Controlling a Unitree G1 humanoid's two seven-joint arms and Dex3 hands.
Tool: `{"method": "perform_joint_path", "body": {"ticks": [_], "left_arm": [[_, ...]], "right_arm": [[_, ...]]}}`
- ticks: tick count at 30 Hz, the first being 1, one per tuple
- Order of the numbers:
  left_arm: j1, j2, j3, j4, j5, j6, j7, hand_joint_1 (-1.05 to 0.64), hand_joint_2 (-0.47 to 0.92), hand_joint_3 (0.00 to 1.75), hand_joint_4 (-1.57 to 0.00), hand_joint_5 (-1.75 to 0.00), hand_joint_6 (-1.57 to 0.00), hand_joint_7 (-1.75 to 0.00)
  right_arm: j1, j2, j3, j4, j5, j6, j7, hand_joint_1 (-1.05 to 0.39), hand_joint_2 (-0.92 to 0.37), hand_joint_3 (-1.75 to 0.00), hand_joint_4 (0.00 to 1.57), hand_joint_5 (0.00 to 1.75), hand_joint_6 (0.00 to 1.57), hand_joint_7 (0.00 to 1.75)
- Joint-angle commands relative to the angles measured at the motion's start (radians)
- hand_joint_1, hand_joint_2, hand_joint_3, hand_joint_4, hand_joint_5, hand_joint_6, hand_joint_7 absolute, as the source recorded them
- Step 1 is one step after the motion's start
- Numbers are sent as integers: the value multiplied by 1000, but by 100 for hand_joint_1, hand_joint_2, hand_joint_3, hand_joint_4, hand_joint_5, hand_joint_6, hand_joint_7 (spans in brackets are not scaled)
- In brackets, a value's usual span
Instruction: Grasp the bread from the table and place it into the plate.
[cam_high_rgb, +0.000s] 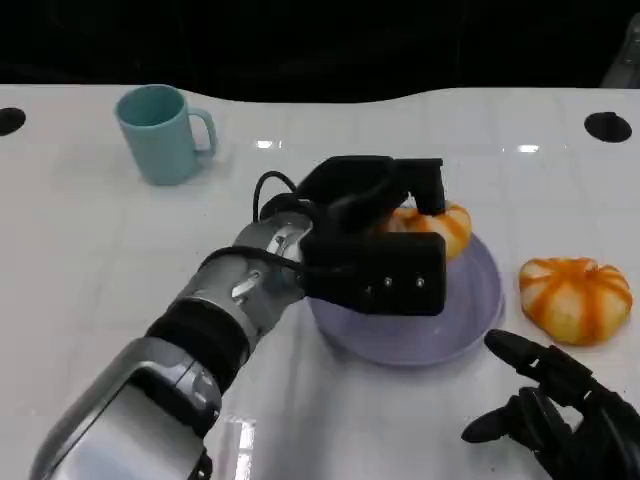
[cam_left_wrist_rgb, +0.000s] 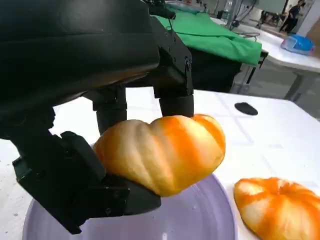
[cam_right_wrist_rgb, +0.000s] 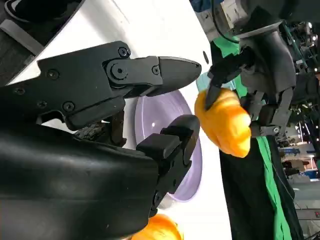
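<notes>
**Inspector:** Holding 1 bread (cam_left_wrist_rgb: 162, 152), the left hand (cam_high_rgb: 375, 235) hangs over the plate (cam_high_rgb: 478, 305); fingers are closed on the bun from above and below, so it is firmly gripped; in the left wrist view the bun sits clear of the purple plate floor, not resting on it.

**Clerk:** Why so high?

**Inspector:** My judgement: the hand needs clearance over the rim, and the fingers under the bun must not strike the plate; hence the carry above the dish, with the release not yet made.

**Clerk:** And the right hand (cam_high_rgb: 560, 415)?

**Inspector:** Low at the table's near edge, apart from the plate; fingers are spread and nothing is in them; I judge it parked out of the way so the left arm has room.

**Clerk:** Other items?

**Inspector:** A 2nd bun (cam_high_rgb: 575, 298) lies on the table (cam_high_rgb: 100, 260) just beside the plate, on the right hand's side, untouched; a teal cup (cam_high_rgb: 160, 132) stands upright well apart at the far left.

**Clerk:** Status?

**Inspector:** Placing stage, by my reading; the bun is over the plate's far half; lowering and opening the fingers remain; risk is the bun rolling toward the rim on release.
</notes>
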Motion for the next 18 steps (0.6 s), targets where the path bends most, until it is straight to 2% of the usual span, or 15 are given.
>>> {"method": "perform_joint_path", "body": {"ticks": [1,3,5,6,8,9,10,11,13,16,17,18], "left_arm": [[-30,2,-15,36,17,-7,8,-19,70,61,-83,-175,-65,-175],[-35,3,-10,45,8,-17,-8,-19,73,52,-84,-175,-65,-175],[-39,8,-3,49,-7,-31,-45,-24,79,34,-77,-175,-79,-105],[-41,10,0,50,-11,-35,-58,-26,86,20,-73,-153,-86,-64],[-42,11,2,51,-11,-38,-68,-27,91,11,-72,-139,-92,-36],[-45,11,4,56,-14,-37,-84,-29,91,10,-67,-130,-88,-29],[-47,11,6,60,-15,-37,-96,-33,92,9,-61,-107,-80,-18],[-48,11,8,63,-16,-36,-105,-36,92,9,-58,-92,-75,-11],[-49,10,10,64,-16,-36,-112,-38,92,9,-57,-84,-73,-7],[-49,10,12,65,-15,-37,-114,-38,92,9,-57,-81,-72,-5],[-61,24,-5,56,-3,-38,-166,-47,92,16,-46,-74,-63,-4],[-69,34,-17,49,5,-38,-206,-65,92,33,-24,-59,-44,-2]], "right_arm": [[7,-13,-1,-15,-1,5,-8,-75,-92,-34,74,114,95,37],[7,-13,-1,-17,5,9,-5,-75,-92,-34,74,114,95,37],[7,-13,-1,-17,2,6,-6,-75,-92,-34,74,114,95,37],[7,-13,0,-17,1,5,-7,-75,-92,-34,74,114,95,37],[7,-14,0,-17,-1,4,-8,-75,-92,-34,73,114,95,37],[7,-14,-1,-18,3,7,-5,-75,-92,-34,73,114,94,37],[7,-15,-1,-19,6,10,-3,-75,-92,-34,73,114,94,37],[7,-15,-1,-19,8,11,-2,-74,-92,-34,73,114,94,37],[7,-15,-1,-20,9,13,-1,-74,-92,-34,73,114,93,37],[7,-15,-2,-21,8,15,-1,-74,-92,-34,73,113,93,37],[7,-14,-2,-19,10,15,1,-74,-92,-34,73,114,93,37],[6,-13,-2,-18,12,15,3,-74,-92,-34,73,114,94,37]]}}
